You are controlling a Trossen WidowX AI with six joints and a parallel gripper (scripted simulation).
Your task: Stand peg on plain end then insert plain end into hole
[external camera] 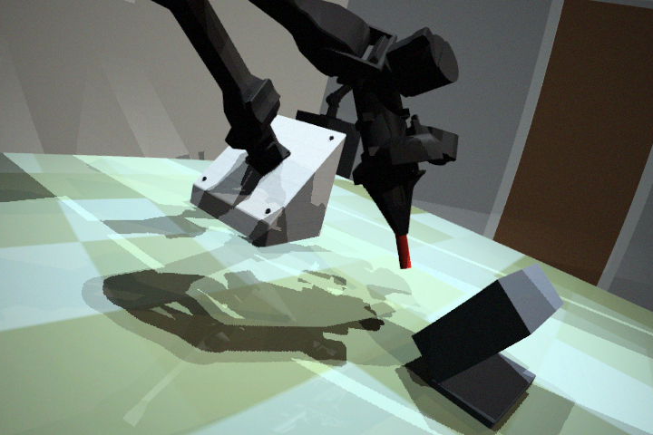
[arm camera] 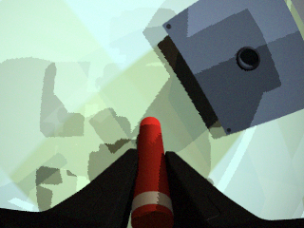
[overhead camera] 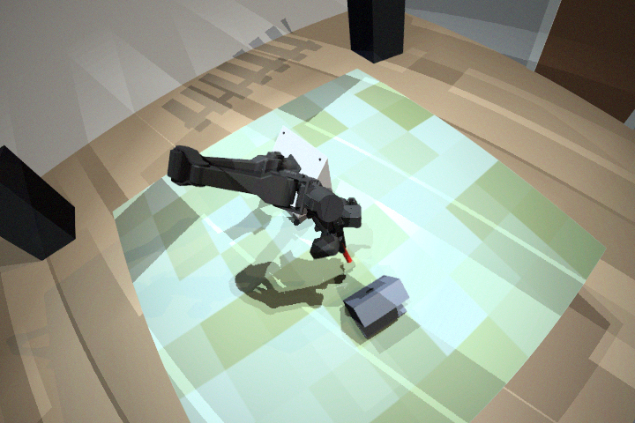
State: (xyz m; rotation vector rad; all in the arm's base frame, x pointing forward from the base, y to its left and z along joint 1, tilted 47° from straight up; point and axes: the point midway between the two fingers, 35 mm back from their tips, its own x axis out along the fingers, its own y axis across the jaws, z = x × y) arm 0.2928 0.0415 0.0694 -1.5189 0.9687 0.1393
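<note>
The red peg is held above the table, slightly tilted, with its plain end pointing down and away from the fingers. Its white band shows on the near side of the fingertips in the wrist view. My gripper is shut on the peg. The blue-grey sloped panel stands beyond the peg. Its one round dark hole shows at the upper right of the wrist view, off to the right of the peg's tip. The peg touches neither panel nor table.
A white sloped block with small dark corner dots stands behind my gripper. Another dark arm section hangs over it in the exterior view. Two black posts stand near the table's edges. Dark shadows fall across the checkered mat.
</note>
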